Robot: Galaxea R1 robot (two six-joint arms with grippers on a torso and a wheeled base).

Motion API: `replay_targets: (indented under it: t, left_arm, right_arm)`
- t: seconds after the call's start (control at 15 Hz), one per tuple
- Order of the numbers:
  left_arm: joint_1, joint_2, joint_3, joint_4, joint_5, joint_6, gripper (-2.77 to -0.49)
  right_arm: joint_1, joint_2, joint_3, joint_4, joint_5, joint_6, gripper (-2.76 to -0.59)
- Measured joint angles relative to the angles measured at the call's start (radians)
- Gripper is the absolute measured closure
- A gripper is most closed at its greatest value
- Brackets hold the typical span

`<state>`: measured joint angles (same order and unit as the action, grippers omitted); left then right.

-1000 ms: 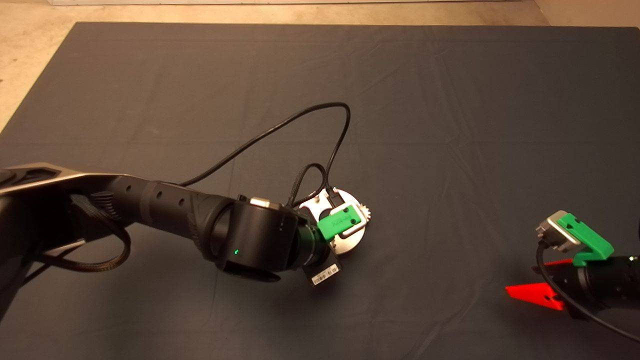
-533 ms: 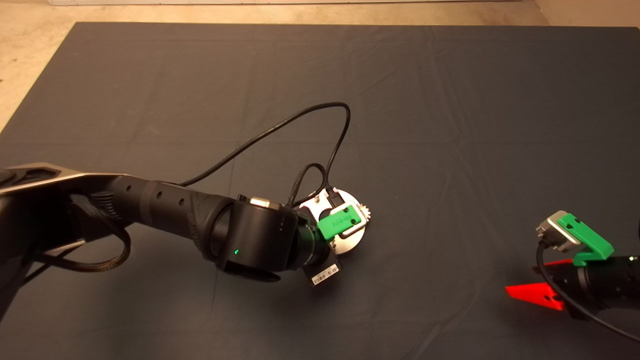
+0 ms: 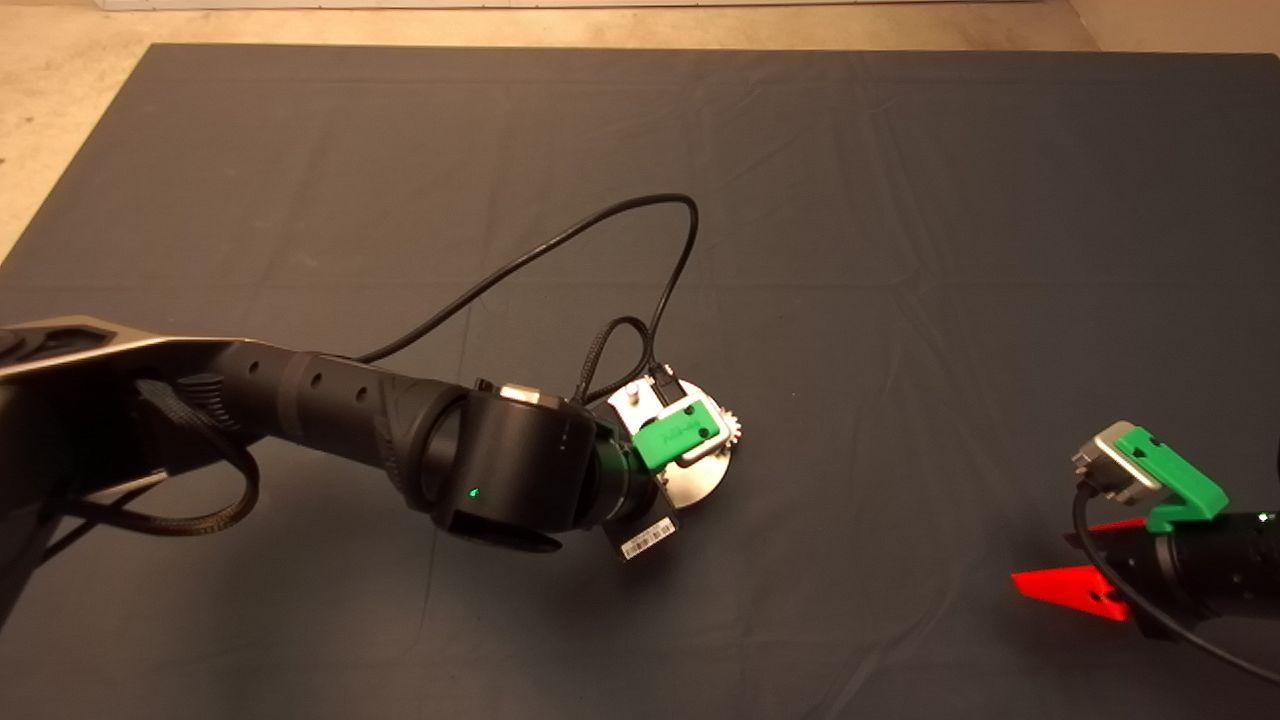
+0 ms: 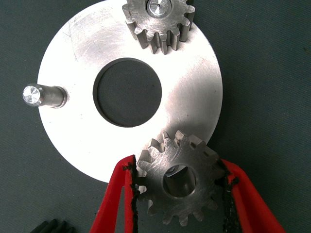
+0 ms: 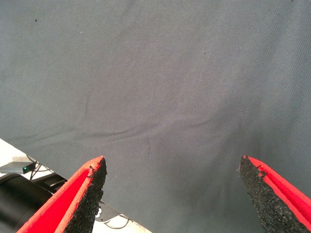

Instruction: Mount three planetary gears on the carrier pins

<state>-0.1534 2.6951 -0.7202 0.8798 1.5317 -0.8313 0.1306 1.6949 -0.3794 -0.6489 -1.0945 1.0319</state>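
In the left wrist view the flat round silver plate [image 4: 194, 97] lies on the mat. One planetary gear [image 4: 158, 22] sits on a carrier pin at the rim. A second carrier pin [image 4: 41, 95] stands bare. My left gripper [image 4: 177, 163] is shut on another planetary gear [image 4: 180, 182] at the plate's rim, and a pin end shows through its bore. In the head view the left gripper [image 3: 690, 440] covers most of the plate [image 3: 695, 485]. A third gear just shows at the lower left of the left wrist view. My right gripper [image 3: 1075, 558] is parked at the lower right, open and empty.
A black cable [image 3: 560, 240] loops from the left wrist over the mat behind the plate. The dark mat [image 3: 900, 250] ends at a pale floor along the far and left edges. The right wrist view shows only the mat between its open fingers [image 5: 87, 189].
My left arm and gripper have shifted slightly toward the far side of the mat, still over the plate. The right arm has not moved.
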Motion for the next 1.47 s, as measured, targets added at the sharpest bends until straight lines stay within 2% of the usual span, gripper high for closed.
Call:
replay_targets:
  t: [0.2,0.33,1.0,1.13,1.27,1.47]
  left_arm:
    - [0.000,-0.010,-0.001,0.000,-0.001,0.000,-0.78]
    - [-0.002,-0.016,-0.004,0.000,-0.010,0.000,-0.75]
    - [-0.002,-0.025,-0.005,0.001,-0.014,0.000,-0.72]
    - [-0.002,-0.025,-0.005,0.000,-0.022,0.000,-0.72]
    - [-0.002,-0.025,-0.014,0.000,-0.040,0.000,-0.72]
    - [-0.001,-0.025,-0.015,0.000,-0.043,0.000,-0.72]
  right_arm:
    - [0.000,0.000,0.000,0.000,0.000,0.000,-2.02]
    - [0.000,0.000,0.000,0.000,0.000,0.000,-2.02]
    - [0.000,0.000,0.000,0.000,0.000,0.000,-2.02]
    - [0.000,0.000,0.000,0.000,0.000,0.000,-2.02]
    - [0.000,0.000,0.000,0.000,0.000,0.000,-2.02]
    - [0.000,0.000,0.000,0.000,0.000,0.000,-2.02]
